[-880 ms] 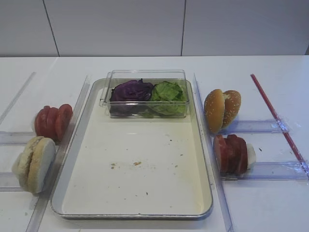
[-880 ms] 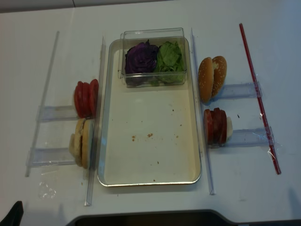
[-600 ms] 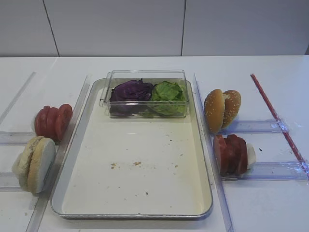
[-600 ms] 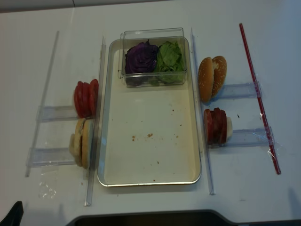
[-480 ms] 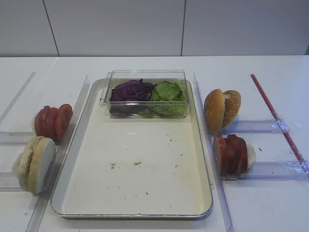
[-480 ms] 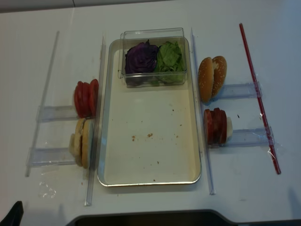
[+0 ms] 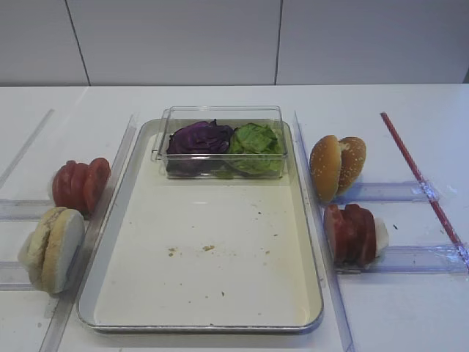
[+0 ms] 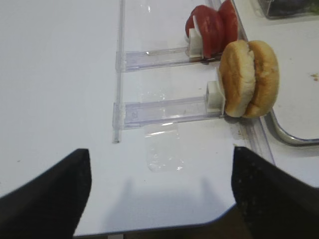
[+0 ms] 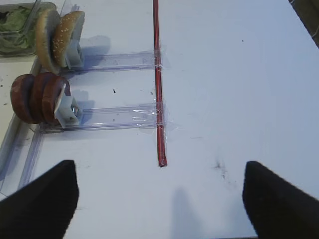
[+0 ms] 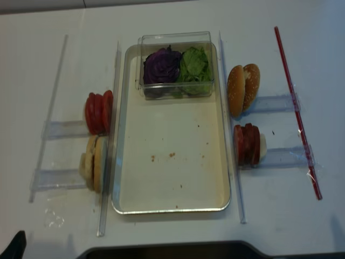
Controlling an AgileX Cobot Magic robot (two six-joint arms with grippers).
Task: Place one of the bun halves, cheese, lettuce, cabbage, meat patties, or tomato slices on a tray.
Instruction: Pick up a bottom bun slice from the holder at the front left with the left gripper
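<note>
The tray lies mid-table, bare but for crumbs and a clear box at its far end. In that box sit purple cabbage and green lettuce. Pale bun halves stand on edge left of the tray, with tomato slices behind them. Meat patties stand to the tray's right. No cheese shows. My left gripper hangs open over bare table near the front edge, short of the buns. My right gripper is open and empty, right of the patties.
Golden sesame buns stand right of the tray, behind the patties. Clear plastic rails run along both sides of the tray and hold the food upright. A red strip is taped to the table at far right.
</note>
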